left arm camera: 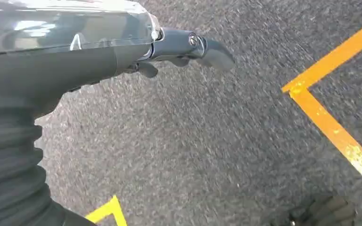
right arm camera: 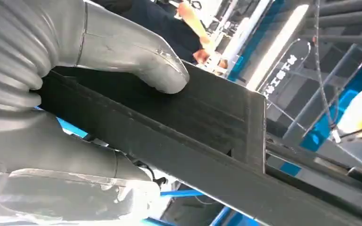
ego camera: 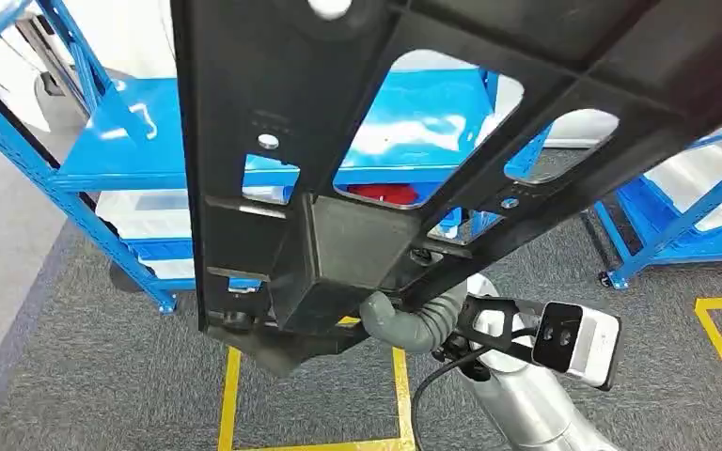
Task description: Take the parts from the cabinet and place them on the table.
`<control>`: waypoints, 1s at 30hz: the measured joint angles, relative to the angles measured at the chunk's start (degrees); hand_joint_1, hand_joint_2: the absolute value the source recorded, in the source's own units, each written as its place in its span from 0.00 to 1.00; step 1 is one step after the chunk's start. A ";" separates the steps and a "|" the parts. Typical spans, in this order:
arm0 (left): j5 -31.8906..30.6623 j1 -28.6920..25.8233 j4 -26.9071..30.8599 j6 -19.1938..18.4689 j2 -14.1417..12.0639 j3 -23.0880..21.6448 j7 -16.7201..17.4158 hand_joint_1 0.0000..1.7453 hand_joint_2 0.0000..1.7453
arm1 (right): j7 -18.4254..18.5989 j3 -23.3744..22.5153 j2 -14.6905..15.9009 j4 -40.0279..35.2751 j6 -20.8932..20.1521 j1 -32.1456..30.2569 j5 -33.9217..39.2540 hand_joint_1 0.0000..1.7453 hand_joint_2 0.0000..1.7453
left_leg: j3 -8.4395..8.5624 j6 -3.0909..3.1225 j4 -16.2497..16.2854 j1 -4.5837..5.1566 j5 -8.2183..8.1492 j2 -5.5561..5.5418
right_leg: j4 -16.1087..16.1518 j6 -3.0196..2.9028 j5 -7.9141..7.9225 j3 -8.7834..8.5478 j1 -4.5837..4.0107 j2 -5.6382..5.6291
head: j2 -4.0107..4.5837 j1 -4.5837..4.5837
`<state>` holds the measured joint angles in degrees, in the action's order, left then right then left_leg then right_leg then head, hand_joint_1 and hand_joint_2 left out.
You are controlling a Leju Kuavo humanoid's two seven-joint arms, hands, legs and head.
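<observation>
The right hand (right arm camera: 89,94) clamped a black part (ego camera: 357,160), which blocked the blue rack (ego camera: 132,141) beyond. The left hand (left arm camera: 122,47) hung over carpet (left arm camera: 207,141), empty; its spread was unclear.

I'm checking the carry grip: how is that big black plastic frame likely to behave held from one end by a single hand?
The black frame looks rigid: ribbed, moulded, with cut-out openings, so probably light for its size. It reaches far past the right hand gripping its edge, so it may lever and tilt. The smooth plastic could slip in that grip.
</observation>
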<state>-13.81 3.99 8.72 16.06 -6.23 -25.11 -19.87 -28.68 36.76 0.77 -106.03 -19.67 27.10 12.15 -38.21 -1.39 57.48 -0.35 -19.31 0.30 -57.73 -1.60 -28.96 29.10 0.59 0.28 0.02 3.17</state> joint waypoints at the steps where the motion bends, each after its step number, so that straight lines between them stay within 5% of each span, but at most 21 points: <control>1: -0.02 0.01 0.00 0.00 0.00 -0.06 -0.09 0.00 1.00 | -0.11 0.02 0.02 0.02 0.11 0.10 0.00 0.96 1.00 | -0.79 -0.26 1.14 -0.05 -2.43 0.00 | -0.02 -0.37 0.72 0.75 0.01 0.12 | 0.00 0.02; 3: -0.07 0.16 0.00 0.15 -0.06 -0.20 -0.09 0.00 1.00 | -1.13 0.00 0.06 0.00 0.48 0.27 0.04 0.96 1.00 | -2.83 -0.74 8.02 -0.21 -9.42 -0.02 | 0.05 -0.75 1.85 2.40 0.00 0.02 | 0.00 0.00; 5: -0.07 0.09 0.00 0.26 -0.13 -0.20 -0.07 0.00 1.00 | -2.01 0.00 0.26 -0.04 0.52 0.25 0.04 0.96 1.00 | -4.40 -1.15 16.41 -0.30 -12.89 -0.01 | -0.02 -0.73 3.11 3.94 -0.06 0.04 | 0.00 0.02; 7: -0.07 0.12 0.00 0.31 -0.13 -0.20 -0.04 0.00 1.00 | -2.14 0.02 0.48 -0.07 0.55 0.26 0.00 0.96 1.00 | -3.25 -1.25 18.22 -0.46 -9.29 -0.01 | -0.12 -0.55 4.21 5.43 -0.06 0.07 | 0.00 0.02; 9: -0.07 0.16 0.00 0.35 -0.20 -0.20 0.00 0.00 1.00 | -2.12 0.02 0.55 -0.17 0.31 0.37 -0.20 0.96 1.00 | 2.16 -1.00 11.55 -0.47 -5.38 0.31 | -0.31 -0.40 5.04 6.60 -0.08 0.85 | 0.00 0.02; 10: -0.07 0.29 0.00 0.50 -0.22 -0.17 0.00 0.00 1.00 | -2.10 0.07 0.50 -0.30 0.11 0.67 -0.20 0.96 1.00 | 6.33 -0.69 5.85 -0.35 -5.96 1.52 | -0.47 -0.18 5.35 6.78 -0.13 1.05 | 0.00 0.02; 11: -0.07 0.58 0.00 0.59 -0.39 -0.15 0.02 0.00 1.00 | -2.03 0.18 0.48 -0.50 0.00 1.02 -0.31 0.96 1.00 | 9.58 -0.42 0.65 0.34 -8.36 2.71 | -0.64 0.15 5.53 6.89 -0.41 1.25 | 0.00 0.02; 12: -0.07 0.74 0.00 0.68 -0.48 -0.13 0.00 0.00 1.00 | -1.97 0.28 0.48 -0.70 -0.04 1.52 -0.41 0.96 1.00 | 10.22 0.50 -1.17 0.42 -9.41 2.49 | -0.68 0.56 5.81 6.97 -0.49 1.79 | 0.00 0.02; 15: -0.07 0.67 0.02 0.74 -0.55 -0.13 0.00 0.00 1.00 | -1.92 0.66 0.48 -0.72 -0.20 2.05 -0.50 0.96 1.00 | 9.52 1.63 -1.68 0.35 -8.43 1.01 | -0.40 1.61 6.42 6.74 -0.34 3.42 | 0.00 0.00; 17: -0.07 0.37 0.00 0.72 -0.54 -0.09 -0.04 0.00 1.00 | -1.90 0.81 0.48 -0.72 -0.50 2.40 -0.55 0.96 1.00 | 9.11 2.29 -1.78 0.14 -7.42 0.36 | -4.07 2.11 2.83 8.41 -0.08 1.18 | 0.00 0.00; 19: -0.07 0.29 0.00 0.74 -0.55 0.04 -0.29 0.00 1.00 | -1.88 1.05 0.55 -0.70 -0.90 2.43 -0.63 0.96 1.00 | 8.07 2.67 -1.69 0.26 -6.73 -0.33 | -13.53 2.35 -2.41 12.28 0.03 0.23 | 0.00 0.00; 21: -0.07 0.17 0.00 0.70 -0.55 0.18 -0.53 0.00 1.00 | -1.86 1.46 0.61 -0.64 -0.92 2.40 -0.76 0.96 1.00 | 7.19 2.59 -1.43 0.34 -6.21 -1.45 | -19.26 2.41 -4.10 14.32 0.03 0.12 | 0.00 0.00; 23: -0.07 -0.08 0.00 0.68 -0.55 0.28 -0.55 0.00 1.00 | -1.84 1.64 0.63 -0.61 -0.92 2.40 -0.81 0.96 1.00 | 6.79 2.40 -1.00 0.33 -6.06 -2.83 | -13.75 2.20 -0.81 10.58 0.07 -0.08 | 0.00 0.00; 25: -0.07 -0.05 0.00 0.68 -0.55 0.31 -0.66 0.00 1.00 | -1.84 1.68 0.63 -0.63 -0.94 2.45 -0.81 0.96 1.00 | 6.66 2.18 -0.38 0.33 -6.18 -4.02 | -2.95 1.59 3.33 4.35 0.12 -2.48 | 0.00 0.00; 26: -0.07 -0.01 0.02 0.70 -0.52 0.31 -0.78 0.00 1.00 | -1.84 1.79 0.65 -0.59 -0.98 2.47 -0.81 0.96 1.00 | 6.16 1.87 -0.20 0.39 -6.15 -4.41 | -1.68 1.27 1.97 3.57 0.33 -4.55 | 0.00 0.00; 27: -0.07 0.15 0.00 0.70 -0.57 0.33 -0.92 0.00 1.00 | -1.86 1.84 0.65 -0.66 -1.05 2.53 -0.83 0.96 1.00 | 5.71 1.53 0.22 0.48 -6.07 -5.01 | -1.13 1.53 2.45 3.86 0.19 -3.92 | 0.00 0.02; 30: 0.00 -0.30 0.00 0.61 -0.72 0.37 -1.31 0.00 1.00 | -1.92 2.14 0.68 -0.70 -1.18 2.58 -1.07 0.96 1.00 | 5.09 0.37 -0.16 0.08 -5.50 -6.30 | -0.78 0.76 2.82 4.01 0.12 -2.40 | 0.00 0.00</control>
<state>-13.81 3.69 8.72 16.68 -6.95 -24.74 -21.18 -30.60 38.91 1.44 -106.73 -20.85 29.67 11.08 -33.11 -1.02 57.32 -0.27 -24.81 -6.00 -58.51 -0.84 -26.14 33.10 0.71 -2.12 0.02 3.17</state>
